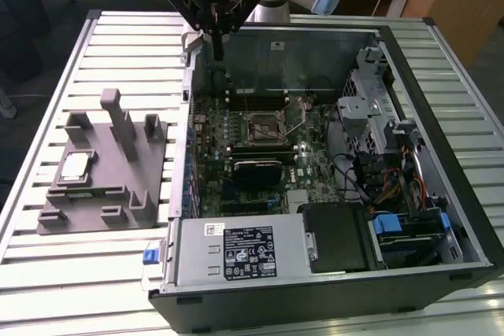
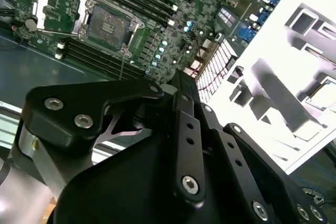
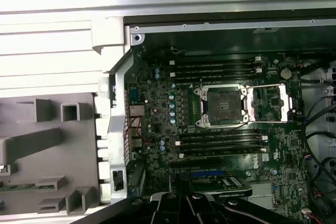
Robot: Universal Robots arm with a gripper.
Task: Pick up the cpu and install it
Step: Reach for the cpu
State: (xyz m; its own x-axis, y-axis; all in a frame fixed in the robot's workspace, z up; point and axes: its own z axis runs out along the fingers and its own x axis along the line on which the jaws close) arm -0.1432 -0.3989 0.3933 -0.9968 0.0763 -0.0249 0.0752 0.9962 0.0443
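Now the cpu [image 1: 75,167] lies flat on the fixture [image 1: 102,194]. The gripper [image 1: 216,49] hangs well apart from the fixture, over the case [image 1: 315,308] edge; whether it is clenched I cannot tell. The posts [image 1: 111,105] beside the cpu could catch the gripper and tilt the chip.

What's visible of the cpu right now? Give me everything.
The cpu is a small flat square chip with a pale silver metal top and a thin lighter rim. It lies flat, top up, in a shallow seat of the grey plastic fixture on the slatted table, to the exterior view's left of the open computer case. It touches nothing but the fixture. The gripper hangs well apart from it, over the case's far edge.
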